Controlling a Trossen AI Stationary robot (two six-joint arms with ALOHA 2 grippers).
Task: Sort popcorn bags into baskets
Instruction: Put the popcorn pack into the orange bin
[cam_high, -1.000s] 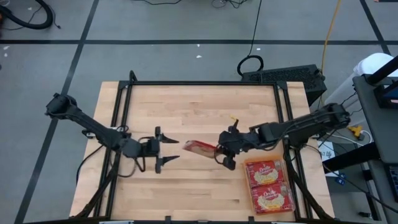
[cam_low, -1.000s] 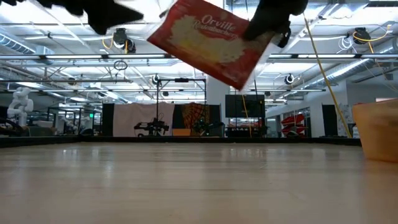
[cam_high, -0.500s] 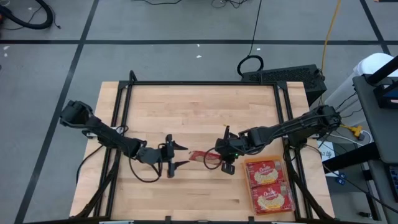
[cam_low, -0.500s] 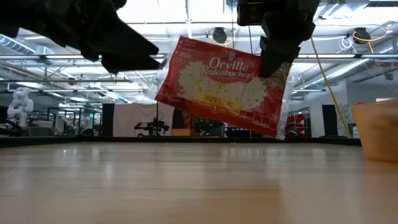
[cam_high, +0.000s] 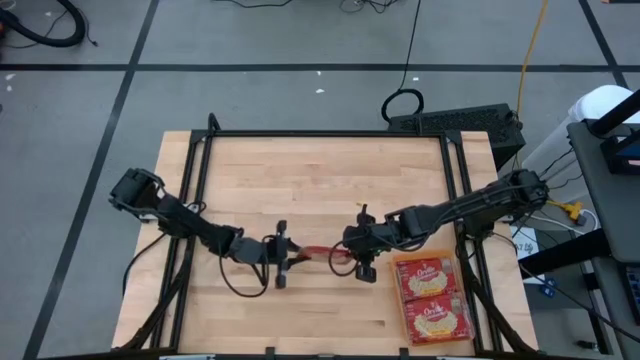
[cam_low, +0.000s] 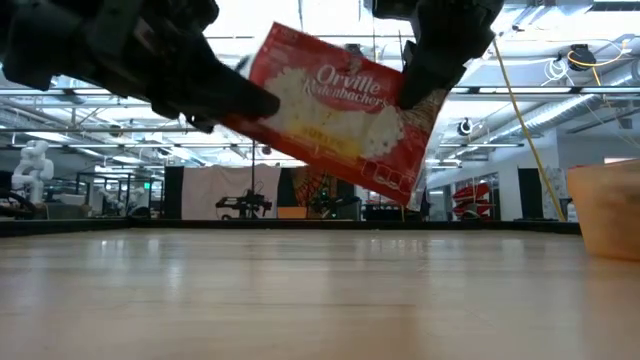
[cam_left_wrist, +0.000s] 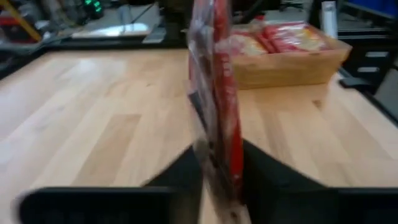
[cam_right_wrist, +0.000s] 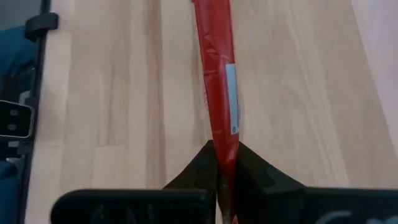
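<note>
The left gripper reaches in from the table's 9 o'clock side toward its middle, with its jaws still closing around the near end of a popcorn bag. In the left wrist view the bag stands on edge between the two dark fingers, which do not yet press against its faces. The bag hangs in the air above the wooden table, clear of the surface in the low view, tilted with its printed face toward that camera. At the bag's 3 o'clock end the right gripper clamps the other edge; in the right wrist view its fingers meet on the thin red packet. So only the right gripper holds the bag yet. Toward 4 o'clock of the table sits the orange basket, with two popcorn bags lying flat inside it.
</note>
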